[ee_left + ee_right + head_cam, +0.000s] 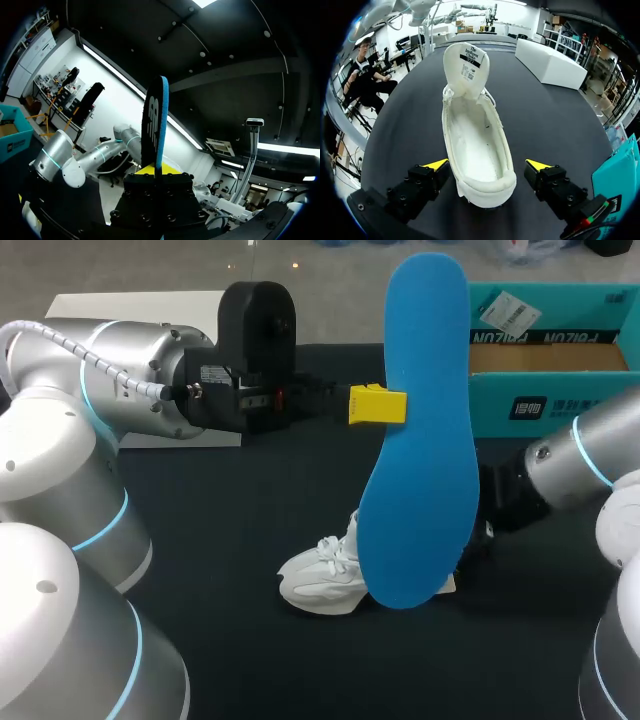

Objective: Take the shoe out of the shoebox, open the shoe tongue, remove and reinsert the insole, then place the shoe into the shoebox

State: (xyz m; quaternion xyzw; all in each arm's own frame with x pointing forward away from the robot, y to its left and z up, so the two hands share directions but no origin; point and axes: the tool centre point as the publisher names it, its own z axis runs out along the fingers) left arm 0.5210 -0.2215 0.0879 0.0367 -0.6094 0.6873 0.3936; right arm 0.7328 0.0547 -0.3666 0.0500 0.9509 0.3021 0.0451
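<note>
While the left gripper (378, 405) is clamped tight on the blue insole (420, 440), holding it upright over the table (230, 520), the right gripper (487, 164) sits spread wide around the white shoe (472, 135) heel, tongue (466, 70) flipped up, shoebox (550, 360) behind.

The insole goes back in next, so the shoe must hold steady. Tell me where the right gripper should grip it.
Probably the shoe by its heel, across both sides, coming from behind: it stands upright, tongue folded open, heel between the open fingers of the right gripper.
</note>
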